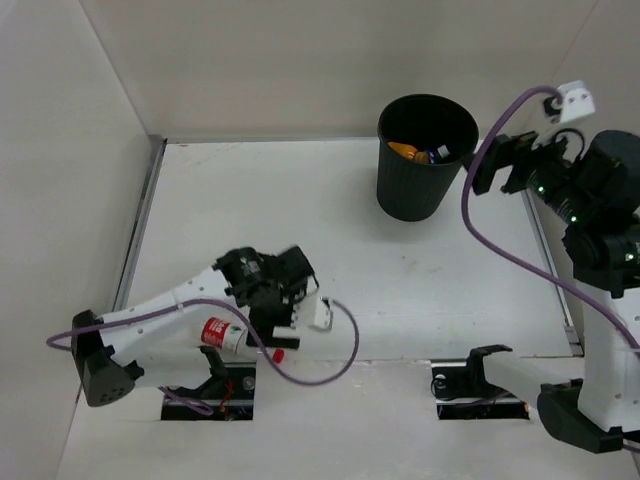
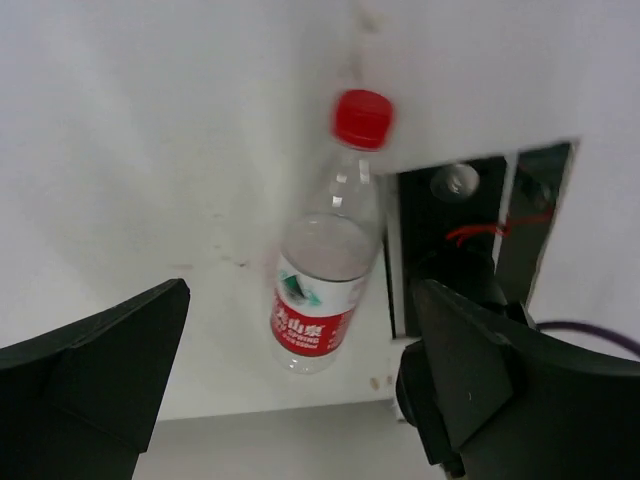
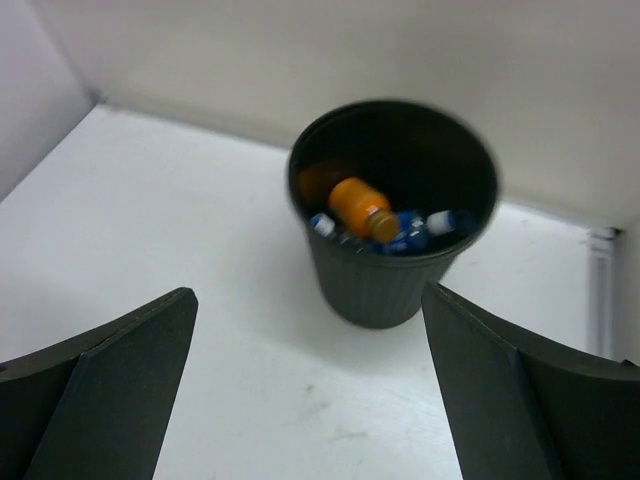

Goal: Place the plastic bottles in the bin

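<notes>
My left gripper and right gripper are both matt black. The clear bottle under my left one has a red cap and a red label with white lettering and a small green mark. The bin is black with fine vertical ribs. Inside it are an orange bottle and a blue-labelled bottle. The table is white and my cables are purple.

Robotics lab test cell, white table, plain white panel walls, trailing purple cables
</notes>
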Tool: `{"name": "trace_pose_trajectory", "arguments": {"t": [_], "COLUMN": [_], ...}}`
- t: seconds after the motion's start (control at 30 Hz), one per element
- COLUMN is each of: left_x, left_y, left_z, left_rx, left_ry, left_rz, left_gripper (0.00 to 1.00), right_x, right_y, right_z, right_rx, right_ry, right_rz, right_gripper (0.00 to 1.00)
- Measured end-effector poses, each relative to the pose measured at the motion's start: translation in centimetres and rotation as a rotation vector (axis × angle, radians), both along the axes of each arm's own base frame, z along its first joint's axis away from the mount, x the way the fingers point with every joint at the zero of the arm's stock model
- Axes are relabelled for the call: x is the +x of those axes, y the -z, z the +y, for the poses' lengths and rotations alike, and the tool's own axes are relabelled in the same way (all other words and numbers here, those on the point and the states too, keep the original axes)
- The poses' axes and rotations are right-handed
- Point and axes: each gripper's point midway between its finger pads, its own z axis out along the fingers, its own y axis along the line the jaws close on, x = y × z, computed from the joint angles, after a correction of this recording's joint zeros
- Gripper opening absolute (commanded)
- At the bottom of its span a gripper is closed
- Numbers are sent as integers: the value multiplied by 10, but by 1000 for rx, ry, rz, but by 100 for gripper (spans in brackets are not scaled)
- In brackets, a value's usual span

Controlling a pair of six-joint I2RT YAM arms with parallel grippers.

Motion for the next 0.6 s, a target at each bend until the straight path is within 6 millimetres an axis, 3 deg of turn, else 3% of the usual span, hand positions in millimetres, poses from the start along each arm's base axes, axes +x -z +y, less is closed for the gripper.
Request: {"name": "trace_pose_trajectory", "arguments": {"t": [0.07,0.13,0.2,0.27,0.37,0.43,0.5,0.6], "left_x": [36,89,140,166,171,163,145,125], "left_y": [-29,-76,-139,-202,-292,-333,-372,-407], "left_z": [-16,-29,-24,-5,39,72,103,133], "left_rx": [-151,-371,-602,-785,-1028,-1128,-1207,-1256], "left_ry": [-190,-380,-534,-642,-772,-852,-913,-966], "left_rz": [-46,-166,-353,-538,-830,-1007,-1189,-1388], "left_gripper": [100,100,100,100,100,100,100,100], "right_x": [-5,-9,-11,-7,-8,-17,-34,-64], "right_y": [29,63,89,106,135,158,185,231], "right_z": [19,38,59,84,132,174,221,276], "right_rx": [-21,-51,-84,-122,-194,-255,-314,-377], "right_ry": [-85,-162,-241,-318,-446,-555,-674,-810], "right_rz": [62,141,216,266,337,380,414,473], "right_gripper": [100,100,100,100,100,100,100,100]}}
